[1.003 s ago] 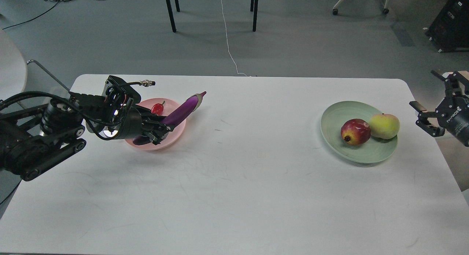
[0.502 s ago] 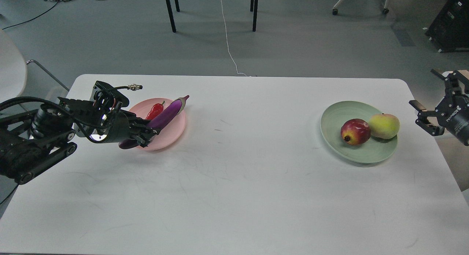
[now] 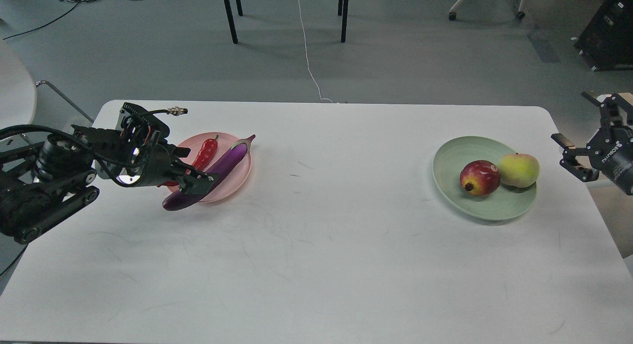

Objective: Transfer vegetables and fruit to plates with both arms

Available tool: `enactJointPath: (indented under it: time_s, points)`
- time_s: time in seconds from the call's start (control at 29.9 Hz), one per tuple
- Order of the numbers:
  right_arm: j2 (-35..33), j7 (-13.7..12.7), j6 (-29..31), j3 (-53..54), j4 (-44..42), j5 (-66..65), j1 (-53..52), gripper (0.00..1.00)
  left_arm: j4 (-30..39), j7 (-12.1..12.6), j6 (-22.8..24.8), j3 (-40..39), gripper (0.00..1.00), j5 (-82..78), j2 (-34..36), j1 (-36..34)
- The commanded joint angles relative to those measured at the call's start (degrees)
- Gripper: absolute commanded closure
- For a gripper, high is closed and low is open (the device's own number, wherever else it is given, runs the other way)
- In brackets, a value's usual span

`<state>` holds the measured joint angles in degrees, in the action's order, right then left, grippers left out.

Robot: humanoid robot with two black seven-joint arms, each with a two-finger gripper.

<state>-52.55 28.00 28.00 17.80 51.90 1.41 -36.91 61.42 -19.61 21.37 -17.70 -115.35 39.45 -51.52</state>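
Observation:
The purple eggplant (image 3: 225,163) lies slanted across the pale pink plate (image 3: 237,173), its lower end hanging over the plate's front rim onto the table. The red chili pepper (image 3: 205,152) lies on the same plate beside it. My left gripper (image 3: 192,167) is open at the plate's left side, its lower finger (image 3: 200,184) against the eggplant. The dark-red pomegranate-like fruit (image 3: 479,177) and the yellow-green peach-like fruit (image 3: 518,169) sit side by side on the pale green plate (image 3: 462,151). My right gripper (image 3: 566,152) is open and empty, off the table's right edge.
The white table (image 3: 321,245) has rounded corners. Black chair legs (image 3: 230,15) and a white cable (image 3: 309,62) are on the floor beyond its far edge. A white chair (image 3: 15,92) stands at the far left.
My left arm drew back to the left and lowered the eggplant onto the pink plate, and its fingers have opened off it. The chili shows more fully. The right arm barely moved.

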Motion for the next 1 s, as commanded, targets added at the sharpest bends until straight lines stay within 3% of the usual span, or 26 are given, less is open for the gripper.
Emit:
enactJointPath:
  time_s: [0.0, 0.1, 0.37, 0.43, 0.53, 0.7, 0.87, 0.97]
  points:
    - [0.34, 0.00, 0.00, 2.50, -0.13, -0.01, 0.00, 0.01, 0.10, 0.10, -0.10, -6.02, 0.02, 2.49, -1.30, -1.48]
    - [0.96, 0.00, 0.00, 4.26, -0.13, -0.01, -0.26, 0.01, 0.19, 0.36, -1.85, -10.07, 0.02, 11.08, -2.88, -1.48]
    - [5.09, 0.00, -3.03, 4.97, -0.30, -0.09, -2.37, 0.01, 0.72, -0.26, -19.06, -10.96, 0.02, 55.25, -9.29, 3.78]
    - [6.40, 0.00, -3.13, 5.05, -0.31, -0.09, -3.60, 0.01, 0.72, -0.26, -21.54, -11.22, 0.02, 64.60, -10.71, 4.93]
    - [9.39, 0.00, -3.39, 4.97, 0.04, -0.09, -4.04, 0.01, 0.81, -0.26, -21.90, -13.84, 0.02, 73.41, -12.72, 8.17]
    - [13.78, 0.00, -7.86, 4.97, 0.40, -0.09, -4.22, 0.01, 0.72, 1.58, -21.20, -24.82, 0.02, 75.27, -18.61, 14.94]
    - [18.62, 0.00, -14.80, 4.35, 1.36, -1.14, -4.04, 0.01, 0.11, 2.38, -14.36, -34.06, 0.02, 74.75, -23.80, 22.67]
    - [19.50, 0.00, -15.96, 4.35, 1.63, -1.59, -3.69, 0.01, -0.42, 2.47, -11.27, -36.18, 0.02, 74.57, -25.74, 24.88]
